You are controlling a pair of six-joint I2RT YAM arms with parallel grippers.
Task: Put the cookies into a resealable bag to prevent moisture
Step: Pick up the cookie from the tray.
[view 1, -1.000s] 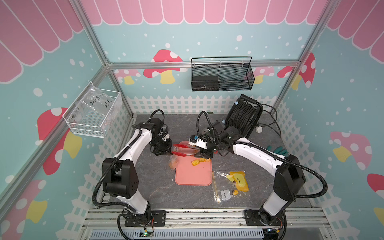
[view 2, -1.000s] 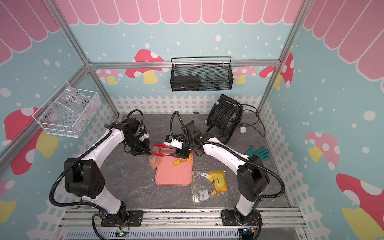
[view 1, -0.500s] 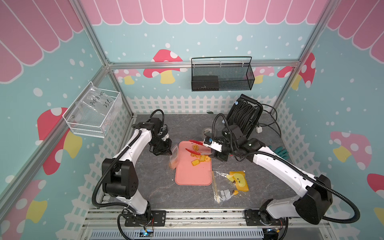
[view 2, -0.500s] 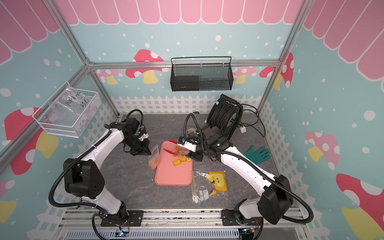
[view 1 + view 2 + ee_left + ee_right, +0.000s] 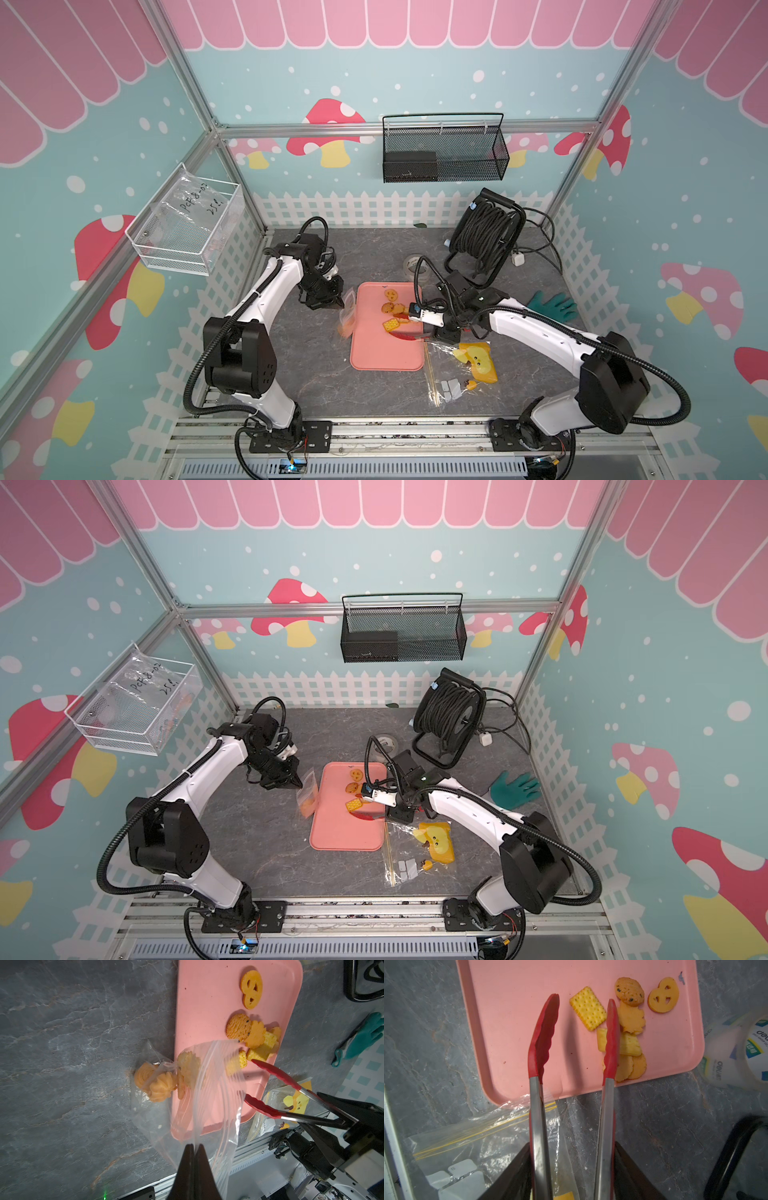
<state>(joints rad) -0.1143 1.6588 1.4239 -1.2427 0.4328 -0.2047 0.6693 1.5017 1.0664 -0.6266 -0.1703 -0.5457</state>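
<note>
- Left tool (image 5: 194, 1147) is pinched fully closed on the rim of the resealable bag (image 5: 216, 1088) and holds it up.
- The bag hangs at the pink tray's (image 5: 382, 353) long edge on the left arm's side, with its bottom on the worktop (image 5: 72, 1043) and a few cookies (image 5: 155, 1082) inside.
- Right tool (image 5: 572, 1153) is part-closed, clamping tongs (image 5: 544, 1043) by their metal arms.
- The tongs' red tips are spread and empty over the tray, one tip above the loose cookies (image 5: 631, 1018).
</note>
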